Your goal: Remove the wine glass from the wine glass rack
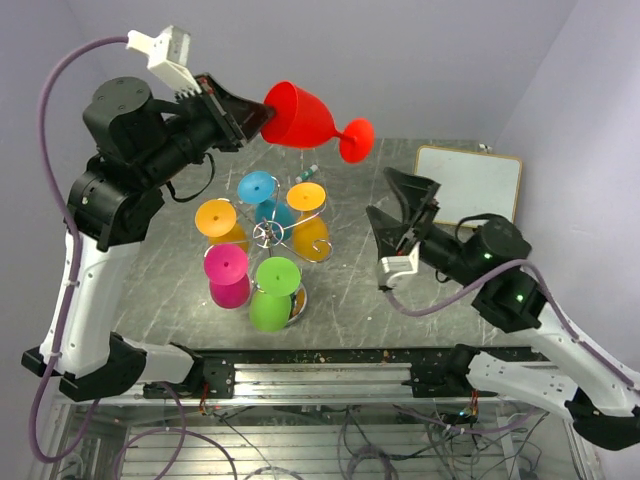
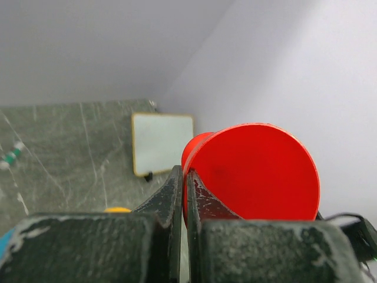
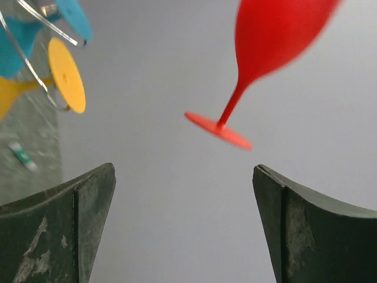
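Note:
The red wine glass (image 1: 305, 118) hangs on its side in the air above the back of the table, its foot pointing right. My left gripper (image 1: 262, 112) is shut on its rim; in the left wrist view the closed fingertips (image 2: 184, 174) pinch the rim's edge of the red wine glass (image 2: 253, 171). The chrome wine glass rack (image 1: 266, 233) stands mid-table, below and apart from the glass. My right gripper (image 1: 378, 191) is open and empty to the right of the rack. In its wrist view the red wine glass (image 3: 277, 35) floats well beyond the spread right gripper (image 3: 184, 171).
Several glasses hang on the rack: blue (image 1: 258, 187), orange (image 1: 306, 197), yellow (image 1: 215, 216), pink (image 1: 226, 263), green (image 1: 277, 275). A small whiteboard (image 1: 470, 185) lies at the back right. A marker (image 1: 307, 172) lies behind the rack.

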